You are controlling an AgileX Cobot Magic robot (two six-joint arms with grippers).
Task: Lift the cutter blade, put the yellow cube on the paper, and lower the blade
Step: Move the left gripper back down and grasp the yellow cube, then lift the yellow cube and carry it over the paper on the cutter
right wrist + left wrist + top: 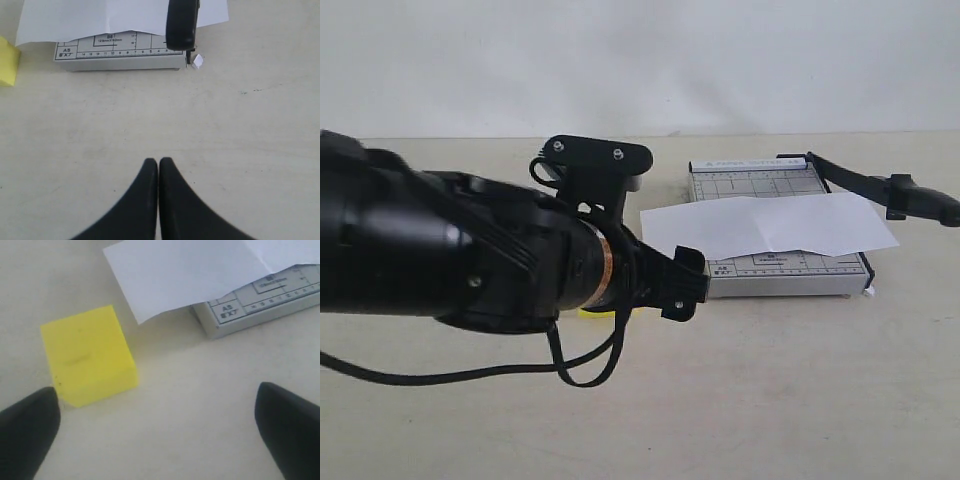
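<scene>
Blade up, cube not yet on paper.
Left gripper (pixel 157 435) hung with jaws spread wide, gripping nothing; yellow cube (pixel 87 355) sat on bare bench (pixel 770 400) just by one finger, beside the near left corner of the cutter board (pixel 790 275), which stood toward the bench's far edge. Paper (pixel 770 225) lay across the board, overhanging both sides, nothing on it. Cutter blade (pixel 880 188) looked raised, handle past the board's right side. Right gripper (pixel 158 195) was pressed shut, empty. Remaining: grab cube, place it, lower blade.
</scene>
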